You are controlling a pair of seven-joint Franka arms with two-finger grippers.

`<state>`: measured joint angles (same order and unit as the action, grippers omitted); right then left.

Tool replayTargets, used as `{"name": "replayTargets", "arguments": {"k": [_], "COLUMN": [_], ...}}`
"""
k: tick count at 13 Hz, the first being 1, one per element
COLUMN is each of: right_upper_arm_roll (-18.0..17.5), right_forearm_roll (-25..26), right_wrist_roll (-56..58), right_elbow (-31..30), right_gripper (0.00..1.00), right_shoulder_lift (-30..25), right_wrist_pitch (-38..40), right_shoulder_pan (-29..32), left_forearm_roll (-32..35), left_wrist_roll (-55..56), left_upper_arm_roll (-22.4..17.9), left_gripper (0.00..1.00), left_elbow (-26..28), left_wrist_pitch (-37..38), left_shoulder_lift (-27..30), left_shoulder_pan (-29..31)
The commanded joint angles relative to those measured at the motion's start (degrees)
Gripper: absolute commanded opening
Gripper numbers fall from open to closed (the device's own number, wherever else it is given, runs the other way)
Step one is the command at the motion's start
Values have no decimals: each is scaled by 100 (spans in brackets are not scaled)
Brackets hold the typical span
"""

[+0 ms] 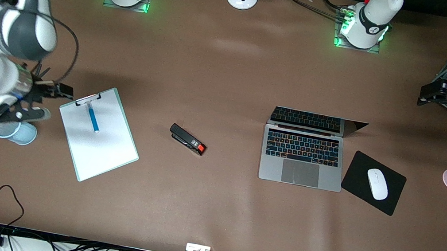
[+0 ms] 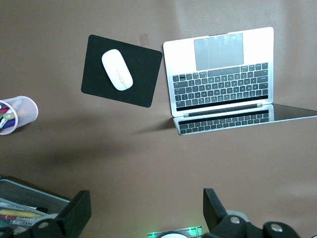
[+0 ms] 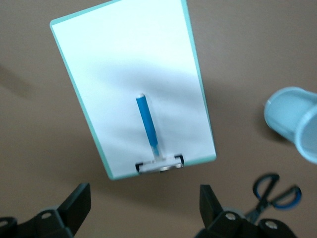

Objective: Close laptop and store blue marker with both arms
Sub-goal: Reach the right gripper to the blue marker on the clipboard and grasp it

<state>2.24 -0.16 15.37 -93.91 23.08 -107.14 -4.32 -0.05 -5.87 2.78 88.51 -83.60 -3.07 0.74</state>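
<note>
Right gripper (image 3: pixel 143 210), jaws open, hangs beside the clipboard (image 1: pixel 104 156) to take the marker (image 1: pixel 93 118) (left gripper (image 2: pixel 146 213) waits open; laptop (image 1: pixel 302 160) unclosed).

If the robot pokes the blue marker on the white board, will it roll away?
Probably a little. The blue marker looks round and smooth, so a sideways poke could roll it across the flat clipboard. It seems thin and stiff, so it should not bend, and likely light. The clip by its end might stop it.

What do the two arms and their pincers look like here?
Both arms are glossy white jointed shells with dark grey round joints; their bases glow green. The right pincer and left pincer have black angular fingers. A thin black cable loops along the right arm.
</note>
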Motion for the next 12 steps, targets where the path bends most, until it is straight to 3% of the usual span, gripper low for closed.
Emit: {"name": "replayTargets", "arguments": {"k": [1,6,7,8,9,12], "right_upper_arm_roll": [-4,4,4,4,4,13], "right_forearm_roll": [-28,-19,-28,-28,-28,-28], "right_wrist_roll": [177,1098,1213,1362,1398,1425], "right_elbow": [66,75,49,13,-56,-232], "right_gripper": [85,60,59,56,56,55], "right_shoulder_lift": [353,924,1065,1162,1181,1207], "right_wrist_pitch": [-393,-1228,-1430,-1632,-1747,-1897], "right_shoulder_pan": [-270,-474,-456,-447,-439,-368], "left_forearm_roll": [-30,-74,-126,-127,-135,-135], "left_wrist_roll": [-46,-46,-46,-55,-46,-46], "left_upper_arm_roll": [12,30,38,38,38,56], "left_gripper": [100,98,80,50,32,4], "left_elbow": [-115,-62,-62,-62,-45,60], "left_wrist_pitch": [81,37,37,63,90,273], "left_shoulder_lift": [-124,-141,-150,-150,-150,-176], "left_shoulder_pan": [-31,-22,-22,-22,-22,-126]}}
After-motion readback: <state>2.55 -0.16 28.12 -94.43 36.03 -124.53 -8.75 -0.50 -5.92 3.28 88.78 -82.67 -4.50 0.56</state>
